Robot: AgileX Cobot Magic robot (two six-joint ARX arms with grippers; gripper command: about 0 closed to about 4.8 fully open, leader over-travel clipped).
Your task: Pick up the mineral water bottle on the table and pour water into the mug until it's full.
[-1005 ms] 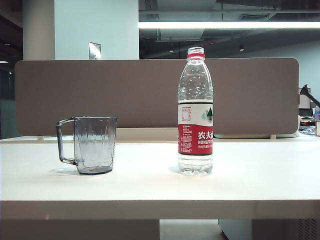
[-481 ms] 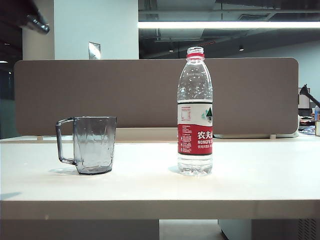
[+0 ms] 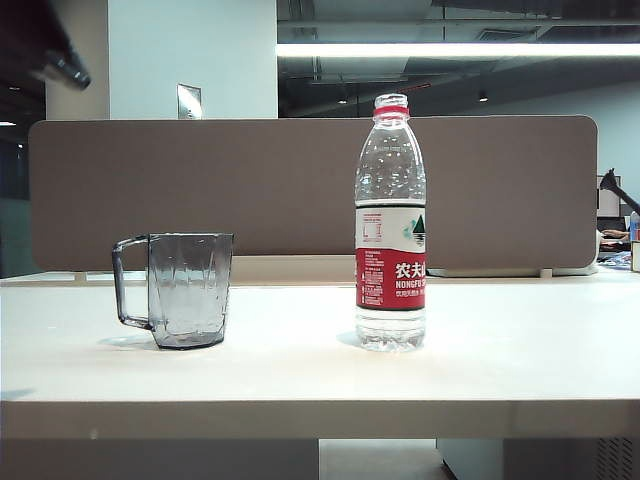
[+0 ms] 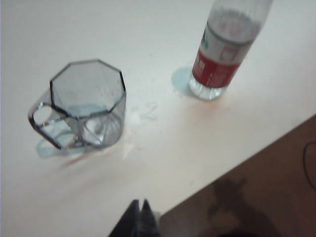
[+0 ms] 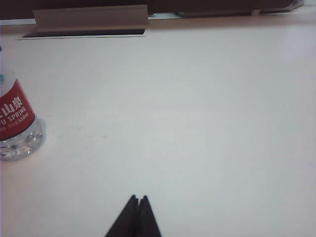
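- My left hand [image 4: 139, 211], pinched closed, has swung in above the counter [image 3: 500, 350] edge, facing mug [image 4: 88, 104] and bottle [image 4: 223, 49].
- Right hand [image 5: 137, 207] closed, idle; nothing grasped yet.

My left gripper [image 4: 139, 210] is cut off by the frame, as is the mineral water bottle [image 4: 222, 54] top; my arm [image 3: 60, 60] blurs.

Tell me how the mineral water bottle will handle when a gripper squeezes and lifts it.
The mineral water bottle is tall on a narrow base, so likely tippy if nudged high. It has no cap, so squeezing thin plastic could spill water. Left gripper and right gripper are both shut, away from it.
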